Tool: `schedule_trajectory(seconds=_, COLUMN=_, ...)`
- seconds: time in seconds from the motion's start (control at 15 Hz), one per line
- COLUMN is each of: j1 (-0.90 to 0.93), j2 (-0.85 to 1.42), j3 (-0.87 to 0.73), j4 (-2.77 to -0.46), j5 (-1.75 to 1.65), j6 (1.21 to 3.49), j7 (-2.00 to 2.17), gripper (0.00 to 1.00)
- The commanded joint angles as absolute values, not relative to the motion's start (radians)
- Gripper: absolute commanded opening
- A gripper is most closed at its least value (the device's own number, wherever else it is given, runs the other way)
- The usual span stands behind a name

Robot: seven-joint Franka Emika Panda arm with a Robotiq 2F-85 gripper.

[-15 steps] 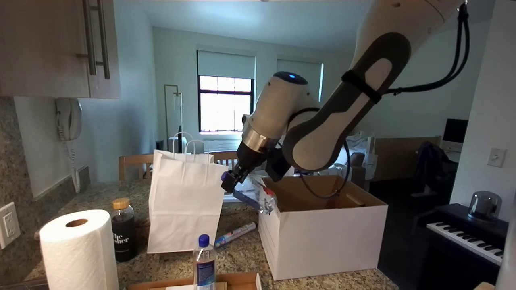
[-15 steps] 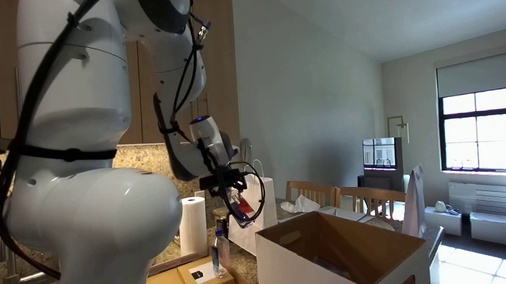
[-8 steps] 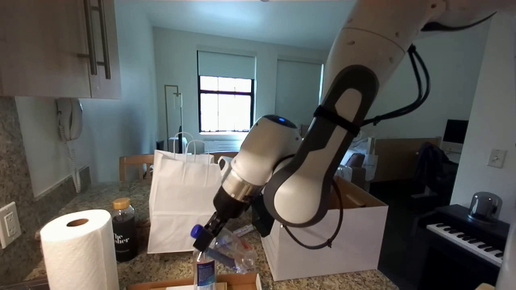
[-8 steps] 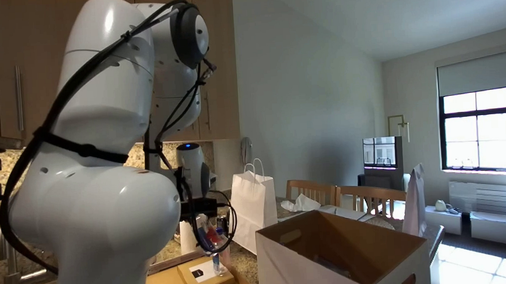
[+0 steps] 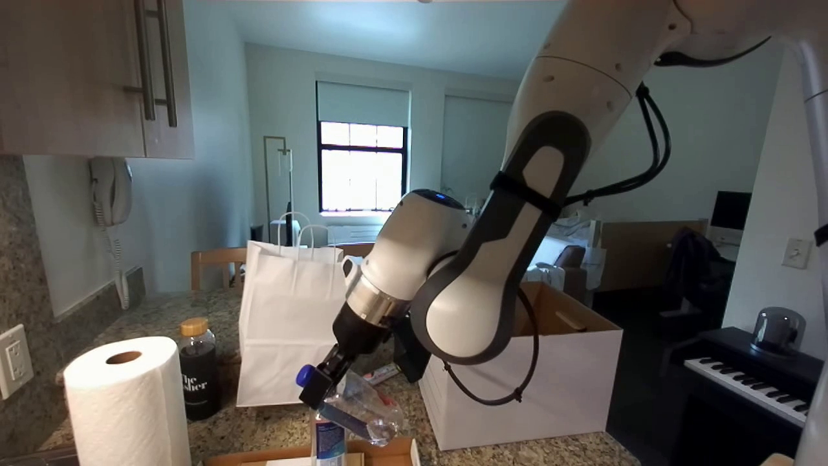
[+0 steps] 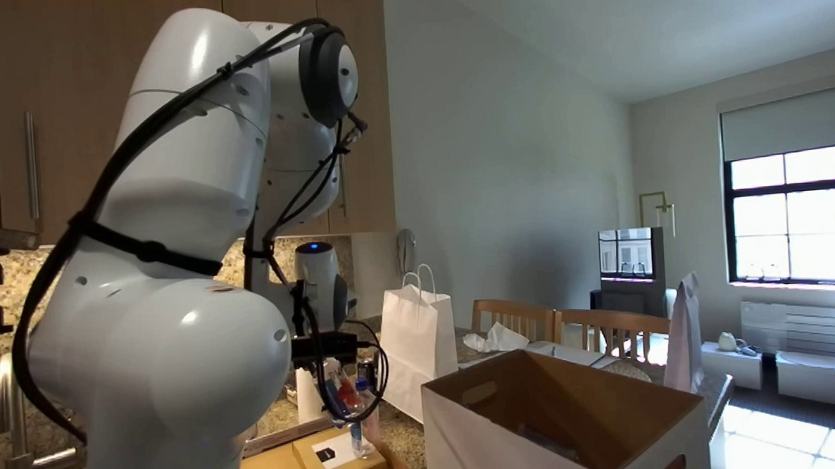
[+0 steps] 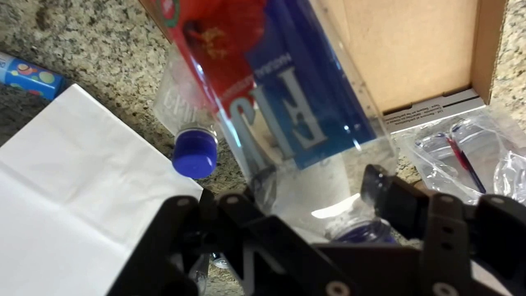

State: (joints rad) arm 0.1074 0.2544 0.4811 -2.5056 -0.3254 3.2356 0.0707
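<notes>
My gripper (image 5: pixel 318 390) is shut on a clear plastic bottle (image 5: pixel 365 408), close to its blue cap. The held bottle is tilted, its base pointing down and away from the jaws. In the wrist view the held bottle (image 7: pixel 304 102) shows a blue and red label, with a fingertip on each side of its shoulder. A similar bottle (image 5: pixel 330 443) with a blue cap (image 7: pixel 195 154) stands upright just behind or below the held one. Whether the two touch, I cannot tell. In an exterior view, the wrist and cable partly cover the held bottle (image 6: pixel 347 396).
A large open white box (image 5: pixel 524 388) stands beside the arm. A shallow cardboard tray (image 7: pixel 411 53) holds a flat brown box (image 6: pixel 339 456). A white paper bag (image 5: pixel 297 336), paper towel roll (image 5: pixel 126 401), dark bottle (image 5: pixel 199 375) and blue tube (image 7: pixel 37 78) are on the counter.
My gripper, still shut on the bottle, has moved from beside the white box, down and away from it, to the standing bottle. In the last half second it has moved only slightly.
</notes>
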Motion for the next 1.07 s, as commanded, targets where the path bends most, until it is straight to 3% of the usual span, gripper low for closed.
schedule_trajectory(seconds=0.0, j1=0.020, j2=0.370, j3=0.575, j4=-2.462, j5=-0.335, j6=3.237, j7=0.037, gripper=0.34)
schedule_trajectory(seconds=0.53, j1=-0.245, j2=0.609, j3=0.874, j4=-2.418, j5=-0.517, j6=3.283, j7=-0.100, gripper=0.34)
schedule_trajectory(seconds=1.0, j1=-0.216, j2=0.792, j3=0.931, j4=-2.291, j5=-0.679, j6=3.287, j7=-0.157, gripper=0.34)
